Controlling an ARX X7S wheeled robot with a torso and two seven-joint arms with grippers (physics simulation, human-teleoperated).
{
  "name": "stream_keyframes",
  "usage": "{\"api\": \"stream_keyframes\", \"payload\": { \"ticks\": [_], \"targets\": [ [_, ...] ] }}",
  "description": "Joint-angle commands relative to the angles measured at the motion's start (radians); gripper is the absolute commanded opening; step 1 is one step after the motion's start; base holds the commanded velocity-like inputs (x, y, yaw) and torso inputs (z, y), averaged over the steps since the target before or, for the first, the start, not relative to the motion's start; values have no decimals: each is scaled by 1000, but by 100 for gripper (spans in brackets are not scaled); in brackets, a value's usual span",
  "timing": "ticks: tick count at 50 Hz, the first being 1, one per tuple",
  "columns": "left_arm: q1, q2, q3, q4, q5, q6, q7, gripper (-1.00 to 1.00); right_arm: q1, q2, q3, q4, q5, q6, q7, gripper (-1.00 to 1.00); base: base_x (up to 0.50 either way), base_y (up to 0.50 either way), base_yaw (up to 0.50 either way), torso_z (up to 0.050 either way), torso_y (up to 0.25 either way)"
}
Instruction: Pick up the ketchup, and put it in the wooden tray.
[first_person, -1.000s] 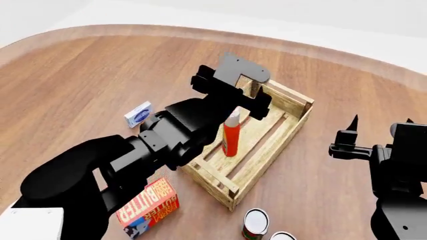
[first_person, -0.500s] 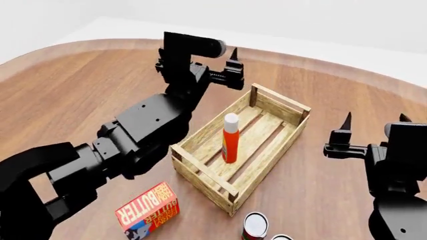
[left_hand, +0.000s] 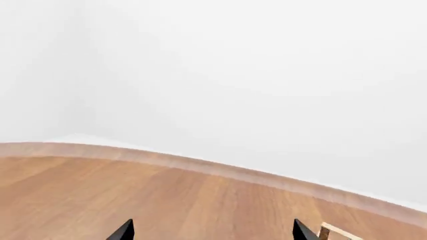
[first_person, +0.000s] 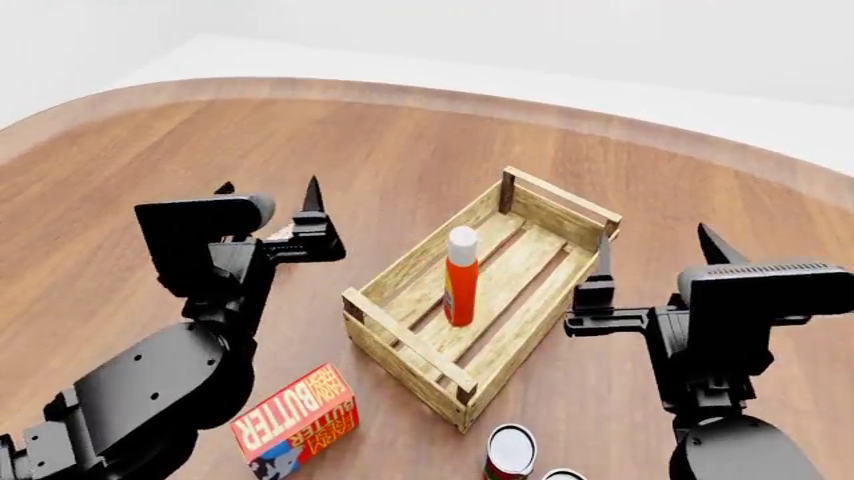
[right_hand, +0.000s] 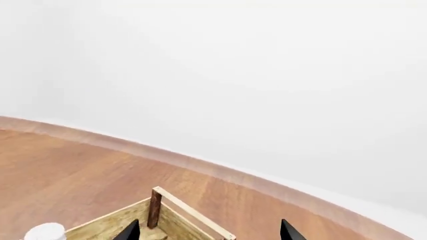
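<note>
The job looks done from where I stand. The ketchup is standing upright inside the tray, on the slatted bottom, roughly in the middle of the long axis and a little toward the tray's 9 o'clock wall. Nothing is touching it, and it does not appear to lean on any plank. As far as I can judge, all that is left is for the arms to stay clear so the bottle is not knocked.

The bottle is a slim orange-red squeeze bottle with a rounded white cap; it rises well above the low plank sides. In the right wrist view only that white cap peeks in beside the tray's corner post.

The left gripper hangs at the tray's 9 o'clock, well apart from it, fingers spread and holding nothing. The right gripper sits at about 3 o'clock, near the tray's long side, fingers likewise parted and empty.

On the table the butter box lies at about 7 o'clock of the tray and a can at about 5 o'clock, both outside it.
</note>
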Motion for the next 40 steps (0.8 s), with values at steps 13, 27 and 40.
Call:
{"api": "stream_keyframes", "payload": {
  "ticks": [13, 27, 40],
  "targets": [
    [156, -195, -11, 108, 153, 145, -192, 100, 107, -97, -204, 192, -80, -129, -28, 100, 0, 0, 0, 0, 0],
    [199, -240, -20, 114, 179, 172, -243, 100, 132, -121, -244, 271, -77, -191, -59, 100, 0, 0, 0, 0, 0],
    [213, -247, -22, 124, 189, 171, -248, 100, 129, -122, -246, 282, -77, -202, -50, 100, 0, 0, 0, 0, 0]
  ]
}}
